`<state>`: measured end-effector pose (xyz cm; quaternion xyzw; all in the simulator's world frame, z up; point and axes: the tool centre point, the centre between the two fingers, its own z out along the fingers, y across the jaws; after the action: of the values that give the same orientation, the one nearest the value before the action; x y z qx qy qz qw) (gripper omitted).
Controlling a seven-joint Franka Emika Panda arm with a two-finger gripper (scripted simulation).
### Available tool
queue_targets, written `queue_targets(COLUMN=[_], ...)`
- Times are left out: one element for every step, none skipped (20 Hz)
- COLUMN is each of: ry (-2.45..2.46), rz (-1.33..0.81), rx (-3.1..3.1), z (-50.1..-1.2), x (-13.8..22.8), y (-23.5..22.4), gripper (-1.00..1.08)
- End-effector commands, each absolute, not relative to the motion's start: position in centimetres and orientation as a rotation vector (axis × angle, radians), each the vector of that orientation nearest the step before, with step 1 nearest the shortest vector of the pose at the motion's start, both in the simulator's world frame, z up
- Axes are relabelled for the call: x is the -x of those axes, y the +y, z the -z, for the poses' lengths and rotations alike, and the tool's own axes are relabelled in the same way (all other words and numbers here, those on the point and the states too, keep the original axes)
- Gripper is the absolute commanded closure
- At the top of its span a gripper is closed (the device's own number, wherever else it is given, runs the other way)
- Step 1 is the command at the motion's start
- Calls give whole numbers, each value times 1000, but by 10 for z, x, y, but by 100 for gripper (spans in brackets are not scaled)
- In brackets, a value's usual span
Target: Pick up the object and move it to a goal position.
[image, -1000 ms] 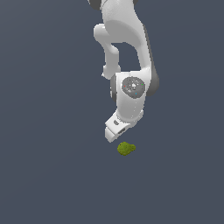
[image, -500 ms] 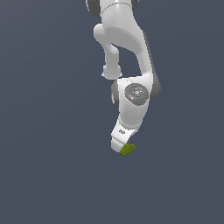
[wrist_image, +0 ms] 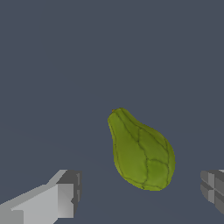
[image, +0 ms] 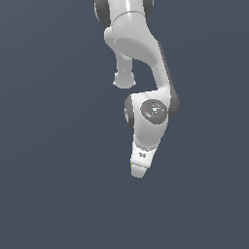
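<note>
The gripper [wrist_image: 138,192] hangs with its fingers [wrist_image: 59,199] spread wide on either side of the object [wrist_image: 142,153], ready to close. The object lies on the bench [wrist_image: 65,65], apparently untouched; in the exterior view the arm [image: 146,131] hides it.

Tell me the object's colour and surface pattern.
Olive-green object, with darker vein-like lines; the wrist view shows it best.

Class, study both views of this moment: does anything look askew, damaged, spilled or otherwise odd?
Nothing stands out. In the wrist view the green object lies whole on the plain grey floor, between the open gripper fingers and touching neither. In the exterior view the arm hides nearly all of it, which is occlusion, not a fault.
</note>
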<state>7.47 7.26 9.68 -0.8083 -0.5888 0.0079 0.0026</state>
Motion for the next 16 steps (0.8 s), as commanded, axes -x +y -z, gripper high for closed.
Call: queue_targets(ry=[-1916,-1939,-1959,-1978,-1994,-2009,-2022,-2033,-2043,-2050,-2056,-2060,-2063,-2064,-2058,-2058], rz=[-17,-14,-12,-10,-8,-6,-5,-4,-3,-2,-1,0,0,0,-1,-1], rx=[2485,2468,2452,2438,2425,2413,2403,2394,2386,2380,2375,2371,2369,2369,2373,2373], z=[-95,-94,-94,-93,-93,-92,-92,-92,-92,-91,-91,-91,-91,-91,-91,-91], x=[-79,-80,-82,-83,-84,-85,-86,-86,-87,-87,-88,-88,-88,-88,-88,-88], y=[74,74,74,75,75,75,75,75,75,76,76,76,76,76,76,76], gripper=[-92,-92,-92,-92,-92,-92,-92,-92,-92,-92,-92,-92,-92,-92,-92,-92])
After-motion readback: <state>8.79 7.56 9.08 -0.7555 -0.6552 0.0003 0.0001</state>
